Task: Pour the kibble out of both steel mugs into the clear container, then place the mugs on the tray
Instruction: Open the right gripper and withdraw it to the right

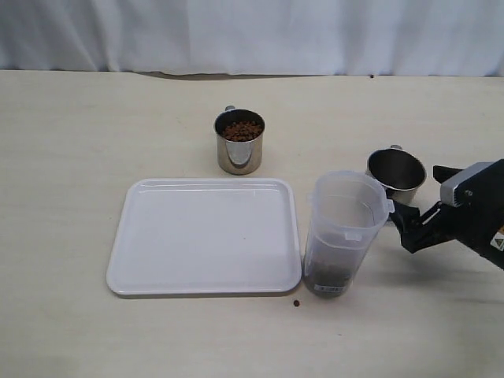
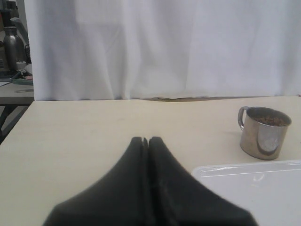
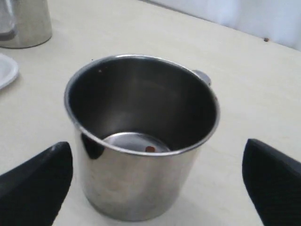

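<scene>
Kibble point(image 1: 324, 276) lies in the container point(image 1: 346, 209); right hand point(image 3: 155, 165), spread apart, flanks the empty right mug point(image 1: 396, 170). Left hand point(image 2: 146, 141), pressed together, should probably fetch the full far mug point(image 1: 239, 142) next.

The right gripper point(image 1: 421, 201) is sitting low at the empty steel mug point(image 1: 396, 169), coming in from the mug's right. Its jaws are standing wide apart, one finger point(image 3: 37, 186) flanking each side of the mug and neither touching it. The right arm point(image 1: 480, 213) is stretching back away from the mug. The left gripper point(image 2: 145, 141) is pressing its fingers together on nothing; its place relative to the mug cannot be told.
</scene>
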Robot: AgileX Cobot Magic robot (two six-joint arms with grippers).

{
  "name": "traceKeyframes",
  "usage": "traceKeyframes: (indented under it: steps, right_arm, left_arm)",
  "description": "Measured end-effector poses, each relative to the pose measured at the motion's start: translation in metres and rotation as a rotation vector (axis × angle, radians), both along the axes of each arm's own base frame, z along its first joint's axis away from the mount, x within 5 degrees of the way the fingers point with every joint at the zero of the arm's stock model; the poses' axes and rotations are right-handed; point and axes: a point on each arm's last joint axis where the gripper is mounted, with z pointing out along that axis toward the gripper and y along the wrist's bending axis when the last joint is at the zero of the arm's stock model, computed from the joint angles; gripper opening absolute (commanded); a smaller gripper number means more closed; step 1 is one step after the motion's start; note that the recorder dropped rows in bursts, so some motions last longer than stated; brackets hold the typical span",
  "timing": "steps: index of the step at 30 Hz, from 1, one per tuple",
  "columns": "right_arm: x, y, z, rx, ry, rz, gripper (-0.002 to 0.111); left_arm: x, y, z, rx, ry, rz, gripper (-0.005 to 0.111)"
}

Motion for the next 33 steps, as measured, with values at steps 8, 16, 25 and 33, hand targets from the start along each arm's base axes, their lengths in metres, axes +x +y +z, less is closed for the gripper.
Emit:
traceKeyframes:
  steps: [8, 16, 25, 33]
  right_arm:
    - [-0.024, -0.002, 0.001, -0.090, 0.007, -0.016, 0.105]
    - [-0.049, -0.004, 0.004, -0.187, 0.016, -0.036, 0.105]
    - [-0.074, -0.005, 0.017, -0.199, 0.019, -0.068, 0.066]
    - [-0.082, -0.006, 0.048, -0.101, -0.081, -0.166, 0.005]
  left_arm:
    - [0.000, 0.000, 0.000, 0.000, 0.000, 0.000, 0.000]
    - [0.000, 0.000, 0.000, 0.000, 0.000, 0.000, 0.000]
    - [0.000, 0.000, 0.000, 0.000, 0.000, 0.000, 0.000]
    - [0.000, 0.000, 0.000, 0.000, 0.000, 0.000, 0.000]
